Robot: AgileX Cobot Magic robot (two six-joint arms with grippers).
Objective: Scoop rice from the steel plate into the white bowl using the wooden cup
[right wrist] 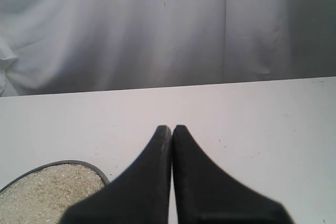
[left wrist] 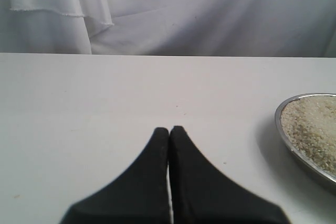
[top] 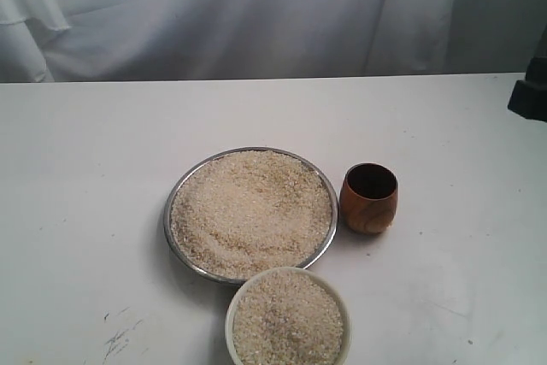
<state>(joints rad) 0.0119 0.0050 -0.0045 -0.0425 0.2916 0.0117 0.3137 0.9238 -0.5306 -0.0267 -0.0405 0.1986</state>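
Over table (right wrist: 273, 124) | right pincer (right wrist: 172, 128) closed, empty | left pincer (left wrist: 169, 128) closed, empty

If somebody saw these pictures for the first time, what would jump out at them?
The wide steel plate heaped with rice, in the middle of the white table, draws the eye first. In the exterior view, the white bowl nearer the camera is also full of grains, and the glossy wooden cup stands upright just right of the plate.
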